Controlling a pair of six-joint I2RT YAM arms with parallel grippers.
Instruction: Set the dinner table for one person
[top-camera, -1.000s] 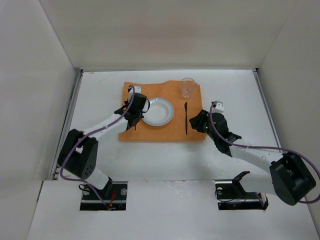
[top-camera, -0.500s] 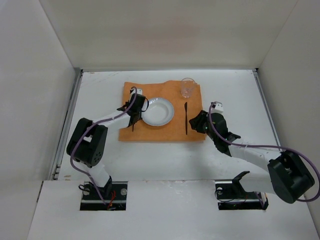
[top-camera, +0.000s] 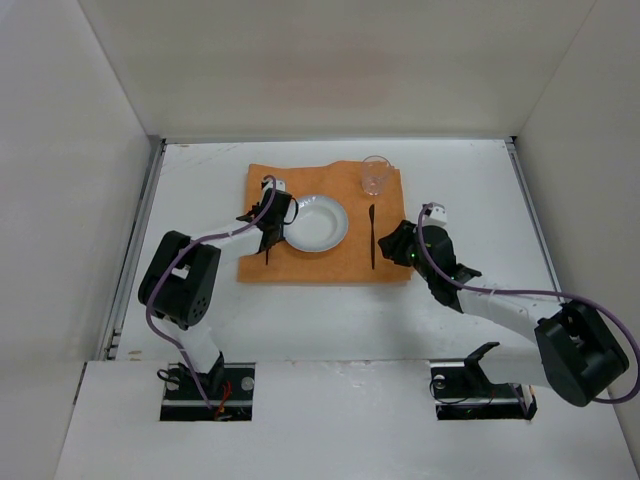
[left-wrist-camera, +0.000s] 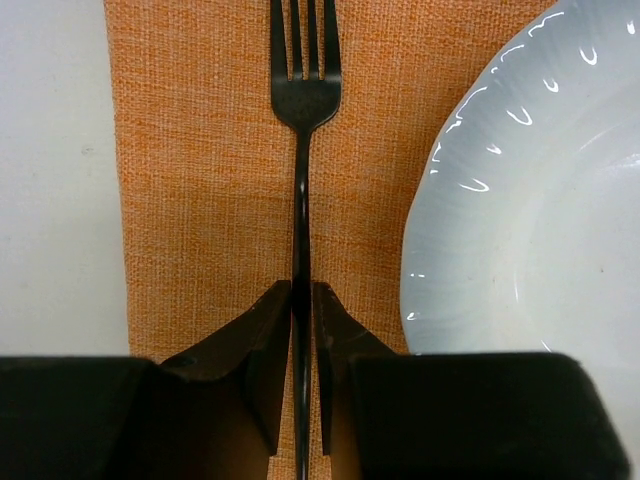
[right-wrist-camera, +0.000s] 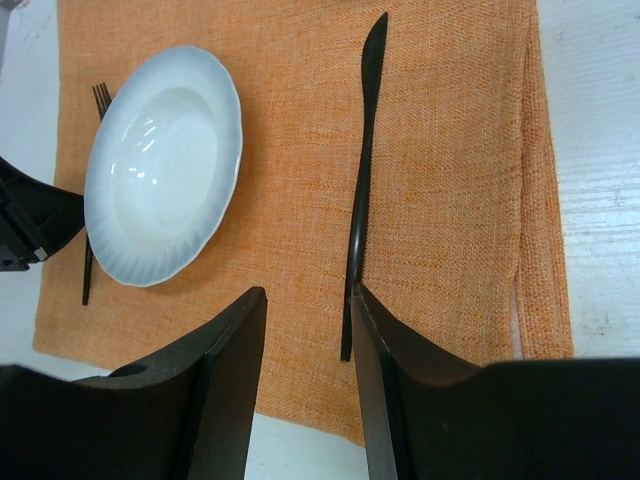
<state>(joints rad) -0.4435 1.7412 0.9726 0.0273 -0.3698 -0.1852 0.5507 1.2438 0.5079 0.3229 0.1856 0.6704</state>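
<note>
On the matte white counter (top-camera: 200, 190), flat beneath both arms, an orange woven cloth (top-camera: 330, 265) carries a glossy fluted plate (left-wrist-camera: 530, 200). The left arm reaches low, and the left claw (left-wrist-camera: 302, 292) hugs the handle of a thin black fork (left-wrist-camera: 303, 100); pinched or loose, I cannot tell. The right claw (right-wrist-camera: 305, 300) hangs apart near a slim black knife (right-wrist-camera: 365, 150).

Placemat (top-camera: 320, 266): orange, coarse woven texture. Plate (top-camera: 317, 222): glossy white with a faint blue tint, fluted rim. Fork (left-wrist-camera: 301, 150) and knife (right-wrist-camera: 362, 170): both black. Glass (top-camera: 375, 176): clear. Dinner table (top-camera: 470, 180): plain matte white. Left arm (top-camera: 205, 256) and right arm (top-camera: 500, 311): white links, black joints. Cables (top-camera: 530, 294): purple. Walls (top-camera: 330, 70): white.
</note>
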